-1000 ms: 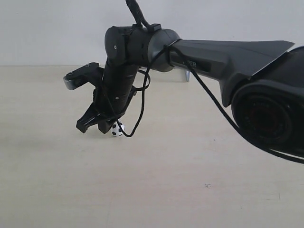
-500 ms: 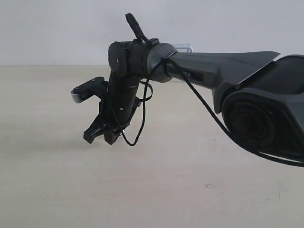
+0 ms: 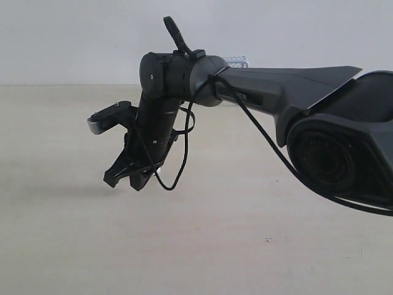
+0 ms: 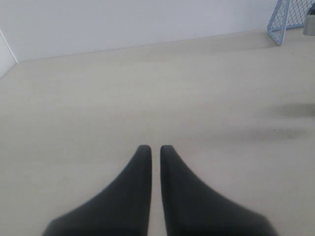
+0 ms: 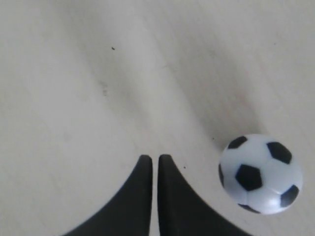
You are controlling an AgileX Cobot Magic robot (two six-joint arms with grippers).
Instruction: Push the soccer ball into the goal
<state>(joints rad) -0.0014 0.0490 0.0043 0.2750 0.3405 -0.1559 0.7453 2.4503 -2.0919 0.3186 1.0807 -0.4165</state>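
In the right wrist view the soccer ball point(image 5: 261, 173), white with black patches, lies on the pale table just beside my right gripper point(image 5: 155, 158). That gripper is shut with nothing between its fingers. In the exterior view the right gripper point(image 3: 124, 180) hangs low over the table, pointing down and to the left, and the ball is hidden behind it. A sliver of the pale blue goal point(image 3: 236, 60) peeks over the arm at the far edge. My left gripper point(image 4: 155, 147) is shut and empty, with a corner of the goal point(image 4: 283, 19) far ahead of it.
The right arm's large dark body point(image 3: 331, 135) fills the right side of the exterior view, with a loose black cable point(image 3: 178, 166) hanging by the wrist. A pale wall point(image 3: 73, 37) stands behind the table.
A second ago the ball showed beside the right gripper's tips in the exterior view; now the gripper hides it. The wrist has shifted slightly and the goal's top has come into view.
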